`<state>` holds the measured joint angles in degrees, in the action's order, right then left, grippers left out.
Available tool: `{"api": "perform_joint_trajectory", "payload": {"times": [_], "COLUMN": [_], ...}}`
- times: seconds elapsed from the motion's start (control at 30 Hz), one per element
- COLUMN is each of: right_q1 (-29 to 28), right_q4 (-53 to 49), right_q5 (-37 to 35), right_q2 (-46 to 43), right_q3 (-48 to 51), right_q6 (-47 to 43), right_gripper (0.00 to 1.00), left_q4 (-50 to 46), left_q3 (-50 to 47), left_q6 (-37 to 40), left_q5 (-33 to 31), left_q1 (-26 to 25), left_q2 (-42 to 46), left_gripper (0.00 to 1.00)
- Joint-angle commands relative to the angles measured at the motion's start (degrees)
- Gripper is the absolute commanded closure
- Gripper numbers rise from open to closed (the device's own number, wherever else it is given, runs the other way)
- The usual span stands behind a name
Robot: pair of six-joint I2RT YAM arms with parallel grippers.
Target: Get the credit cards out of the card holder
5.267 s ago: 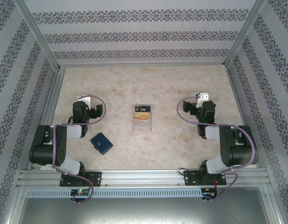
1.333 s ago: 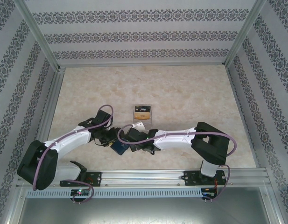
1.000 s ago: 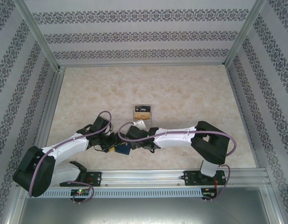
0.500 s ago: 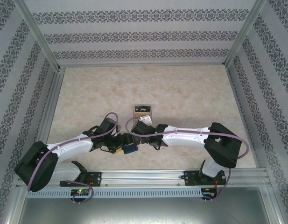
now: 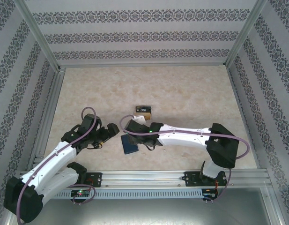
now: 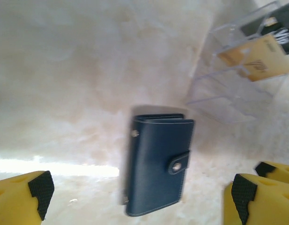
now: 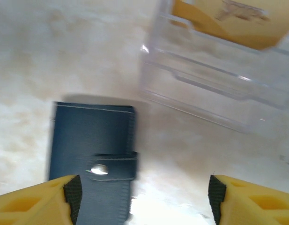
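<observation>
Hovers with left gripper [image 6: 140,194] and right gripper [image 7: 144,194] both spread wide over the card holder [image 6: 158,164], lying snapped shut on the worktop [image 5: 181,89] at 7 o'clock from the clear stand [image 7: 214,89].

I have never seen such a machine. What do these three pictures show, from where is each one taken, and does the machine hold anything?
These are two white and black robot arms on a table. The wide picture comes from a camera above and behind them. The other two come from cameras on the wrists, so the yellow fingers there belong to the left gripper and the right gripper. On the beige marble-patterned table lie a small dark navy-blue card holder, folded shut with a snap tab, and a clear acrylic stand with cards in it. Both grippers hover open over the card holder. Nothing is held.
</observation>
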<state>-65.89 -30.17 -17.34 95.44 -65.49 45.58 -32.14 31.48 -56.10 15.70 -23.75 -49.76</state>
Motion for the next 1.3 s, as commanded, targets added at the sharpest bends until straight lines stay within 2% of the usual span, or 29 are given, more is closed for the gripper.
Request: {"api": "perform_joint_trajectory", "payload": {"times": [0.0, 0.2, 0.37, 0.43, 0.63, 0.8, 0.93, 1.07, 1.13, 1.2, 1.27], "right_q1": [-1.83, -2.40, -2.45, -2.45, -2.41, -2.40, -2.41, -2.38, -2.40, -2.40, -2.43], "right_q4": [-4.66, -4.80, -5.02, -5.32, -5.48, -6.01, -6.15, -6.20, -6.15, -6.02, -5.86], "right_q5": [0.66, 3.08, 4.55, 4.92, 5.10, 5.40, 5.13, 5.26, 5.35, 5.29, 5.30], "right_q2": [4.37, 9.26, 12.21, 13.19, 15.00, 16.73, 17.49, 17.68, 17.63, 17.36, 16.99], "right_q3": [-4.66, -8.27, -10.01, -10.68, -11.49, -12.20, -12.15, -11.87, -11.76, -11.78, -11.59], "right_q6": [0.63, -0.36, -1.69, -2.01, -2.90, -3.39, -3.61, -3.70, -3.84, -3.93, -4.15], "right_gripper": [0.34, 0.54, 0.56, 0.60, 0.60, 0.55, 0.57, 0.65, 0.74, 0.76, 0.84], "left_q4": [-8.38, -10.66, -11.15, -10.95, -10.27, -10.47, -10.45, -10.39, -10.29, -9.97, -9.68], "left_q3": [0.55, 0.68, 0.13, -0.34, -1.23, -1.08, -1.03, -1.17, -1.32, -1.41, -1.44], "left_q6": [2.30, 3.01, 3.10, 2.86, 2.20, 2.22, 2.42, 2.57, 2.48, 2.48, 2.50], "left_q5": [-4.07, -5.44, -5.95, -5.79, -4.89, -4.89, -4.89, -4.81, -4.73, -4.61, -4.42], "left_q1": [0.72, 0.87, 0.87, 0.90, 0.90, 0.85, 0.89, 0.90, 0.90, 0.89, 0.85], "left_q2": [1.04, 1.85, 3.63, 4.03, 4.08, 4.04, 3.97, 3.97, 3.97, 3.83, 3.69], "left_gripper": [0.01, 0.01, 0.01, 0.01, 0.00, 0.00, 0.00, 0.00, 0.00, 0.00, 0.00]}}
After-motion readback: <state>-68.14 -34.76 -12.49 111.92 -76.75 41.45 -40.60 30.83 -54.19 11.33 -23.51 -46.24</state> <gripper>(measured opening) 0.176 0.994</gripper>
